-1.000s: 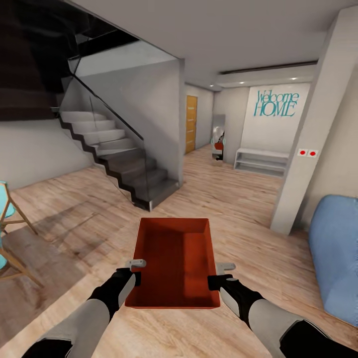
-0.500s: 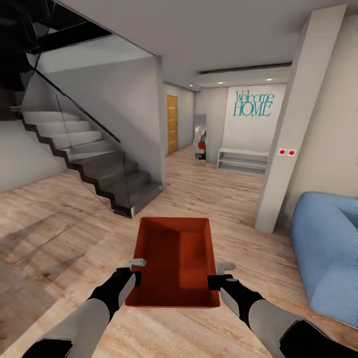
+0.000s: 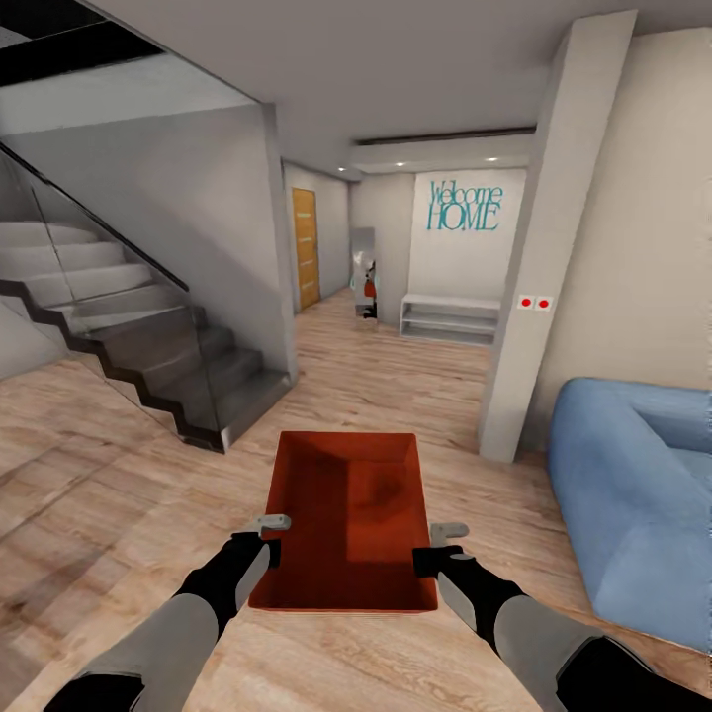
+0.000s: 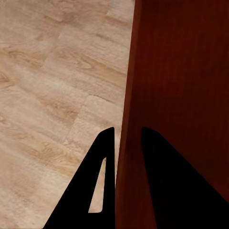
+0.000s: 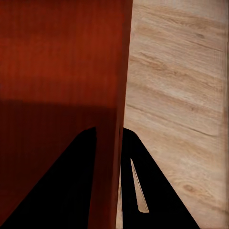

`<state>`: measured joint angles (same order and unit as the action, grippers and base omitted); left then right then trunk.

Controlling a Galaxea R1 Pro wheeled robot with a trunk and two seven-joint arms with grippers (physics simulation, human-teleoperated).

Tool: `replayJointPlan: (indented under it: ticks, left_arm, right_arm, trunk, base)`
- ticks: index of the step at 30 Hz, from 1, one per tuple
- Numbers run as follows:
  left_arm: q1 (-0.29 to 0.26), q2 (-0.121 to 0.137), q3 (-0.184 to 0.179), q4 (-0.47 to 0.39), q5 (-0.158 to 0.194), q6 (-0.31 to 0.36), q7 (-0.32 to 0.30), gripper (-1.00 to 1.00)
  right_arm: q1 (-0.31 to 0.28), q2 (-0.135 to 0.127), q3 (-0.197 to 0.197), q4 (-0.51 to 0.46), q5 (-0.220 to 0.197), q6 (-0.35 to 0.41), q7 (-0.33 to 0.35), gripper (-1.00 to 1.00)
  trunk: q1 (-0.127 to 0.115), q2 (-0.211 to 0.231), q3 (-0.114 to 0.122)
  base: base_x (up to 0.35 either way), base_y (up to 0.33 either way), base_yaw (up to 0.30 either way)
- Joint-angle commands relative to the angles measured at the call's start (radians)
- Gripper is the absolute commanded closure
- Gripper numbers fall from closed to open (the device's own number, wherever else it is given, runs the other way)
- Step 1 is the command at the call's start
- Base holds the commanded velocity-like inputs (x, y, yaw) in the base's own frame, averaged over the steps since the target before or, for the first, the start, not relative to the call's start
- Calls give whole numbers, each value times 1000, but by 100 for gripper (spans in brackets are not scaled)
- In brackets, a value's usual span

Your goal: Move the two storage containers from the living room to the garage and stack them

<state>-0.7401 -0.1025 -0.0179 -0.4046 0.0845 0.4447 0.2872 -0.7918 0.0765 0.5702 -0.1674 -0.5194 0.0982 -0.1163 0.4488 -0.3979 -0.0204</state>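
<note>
While in transit, status:
container (image 3: pixel 346 519): held level over wood floor (image 3: pixel 415 386), between both arms; empty, thin-walled, likely light, may flex.
left gripper (image 4: pixel 125 143): pinching left wall.
right gripper (image 5: pixel 109 138): pinching right wall.
surroundings: stairs (image 3: pixel 148 336), blue sofa (image 3: pixel 633 475).

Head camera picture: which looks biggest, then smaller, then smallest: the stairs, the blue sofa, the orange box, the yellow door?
1. The stairs.
2. The blue sofa, cut off by the picture's edge.
3. The orange box, which looks big partly because it is close.
4. The yellow door, far away.
</note>
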Motion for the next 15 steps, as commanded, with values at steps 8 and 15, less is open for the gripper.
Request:
replayJointPlan:
  ticks: [8,15]
  left_arm:
    - [0,1,9,0,-8,11,12,100]
    - [0,1,9,0,-8,11,12,100]
  right_arm:
    - [-1,-6,-13,-4,18,5,-95,100]
    - [-1,-6,-13,-4,18,5,-95,100]
  trunk:
    - [1,-2,-2]
    - [1,-2,-2]
  base:
    - [322,0,-61]
    - [322,0,-1]
